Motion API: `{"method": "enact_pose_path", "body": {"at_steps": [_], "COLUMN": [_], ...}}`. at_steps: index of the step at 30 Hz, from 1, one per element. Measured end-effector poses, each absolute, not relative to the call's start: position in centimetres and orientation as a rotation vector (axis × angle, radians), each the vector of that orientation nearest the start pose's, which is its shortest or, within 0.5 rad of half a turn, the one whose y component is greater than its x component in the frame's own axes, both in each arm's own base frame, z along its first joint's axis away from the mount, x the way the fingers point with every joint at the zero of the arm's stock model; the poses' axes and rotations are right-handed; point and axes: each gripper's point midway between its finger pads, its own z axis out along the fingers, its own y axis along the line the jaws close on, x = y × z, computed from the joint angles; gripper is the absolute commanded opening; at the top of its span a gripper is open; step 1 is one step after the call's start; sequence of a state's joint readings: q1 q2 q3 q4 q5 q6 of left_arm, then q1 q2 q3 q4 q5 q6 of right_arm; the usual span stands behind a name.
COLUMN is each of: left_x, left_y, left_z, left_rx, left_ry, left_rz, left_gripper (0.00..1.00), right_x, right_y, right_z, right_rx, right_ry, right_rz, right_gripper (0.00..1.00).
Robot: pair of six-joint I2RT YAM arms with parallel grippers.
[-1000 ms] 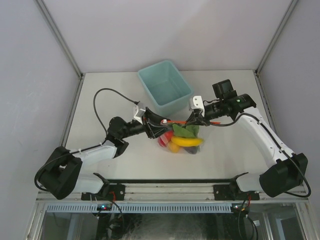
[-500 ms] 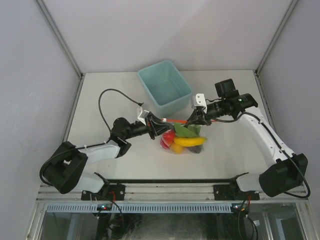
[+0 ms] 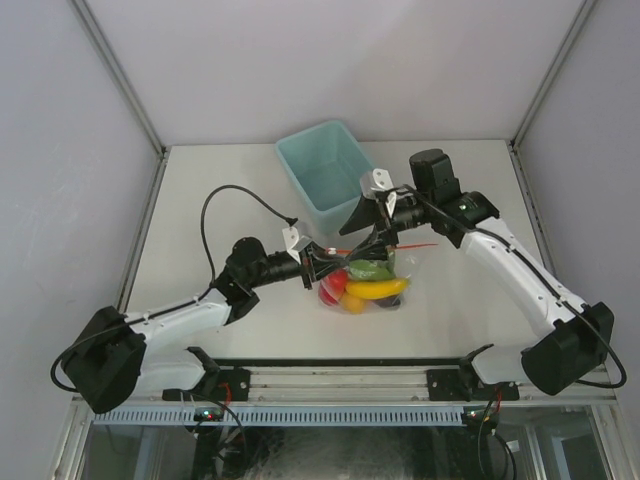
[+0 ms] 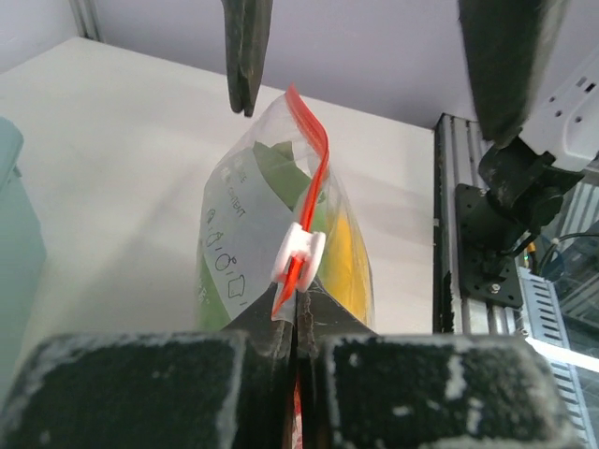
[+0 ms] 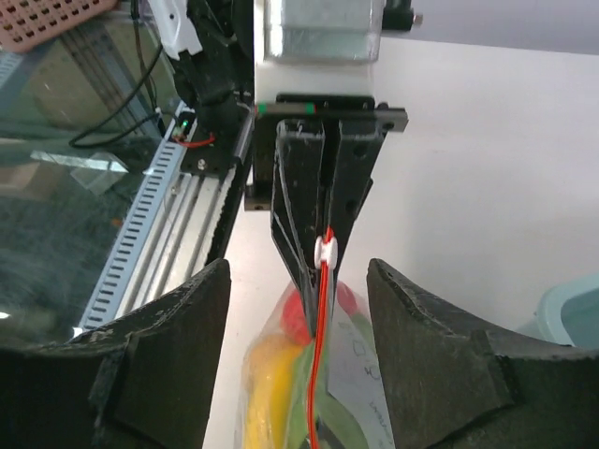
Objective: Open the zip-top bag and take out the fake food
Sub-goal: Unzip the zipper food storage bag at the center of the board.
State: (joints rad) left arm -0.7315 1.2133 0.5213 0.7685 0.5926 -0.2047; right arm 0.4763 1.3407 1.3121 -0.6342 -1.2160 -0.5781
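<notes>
1. Left end effector point(image 3: 318, 263), just left of centre in the top view, is pressed together on the left end of the zipper edge of a clear, crinkly plastic zip-top bag point(image 3: 372, 278). In the left wrist view its fingers point(image 4: 187, 393) meet at the bottom of the frame, and the red-orange zipper strip point(image 4: 313, 159) runs out from between them.
2. A small white plastic slider point(image 4: 298, 254) sits on that strip just beyond the closed fingertips.
3. The bag stands on the white table point(image 3: 200, 200) at the centre of the top view, zipper edge uppermost. It bulges with fake food: a yellow banana-shaped piece point(image 3: 377, 289), a round red piece point(image 3: 334, 284), a green piece point(image 3: 372, 266) and a dark purple piece point(image 3: 393, 302) at its lower right.
4. Right end effector point(image 3: 372, 226), just above the bag in the top view, is spread wide. The right wrist view shows its two dark fingers point(image 5: 159, 374) at the lower left and lower right of the frame, with the strip and the bag's top between them. Whether they touch the plastic cannot be told.
5. A teal rectangular plastic bin point(image 3: 314, 133) sits above centre in the top view, open side up, just behind the right end effector.
</notes>
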Motion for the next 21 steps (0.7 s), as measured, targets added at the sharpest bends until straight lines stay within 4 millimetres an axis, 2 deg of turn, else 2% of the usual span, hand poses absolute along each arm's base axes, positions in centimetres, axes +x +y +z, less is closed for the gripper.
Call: {"method": "enact_pose_path", "body": {"at_steps": [5,15,21], "left_x": [20.9,20.9,21.0], "left_y": [-32.5,-32.3,-32.2], "left_z": [22.1,21.7,21.7], "left_rx": [0.914,0.925,0.922], "left_ry": [1.392,1.407,1.409], "left_rz": [-1.123,-1.096,-1.093], "left_gripper": [0.0,0.0,0.0], "right_x": [20.6,20.6,20.6], "right_y": [29.3,31.2,31.7], "right_z": [30.3,28.7,28.1], "right_rx": [-1.462,-1.474,-1.5], "right_ry": [1.329,1.391,1.389], "right_rz": [1.308,1.324,1.283], "right_gripper": [0.59,0.47,0.46]}}
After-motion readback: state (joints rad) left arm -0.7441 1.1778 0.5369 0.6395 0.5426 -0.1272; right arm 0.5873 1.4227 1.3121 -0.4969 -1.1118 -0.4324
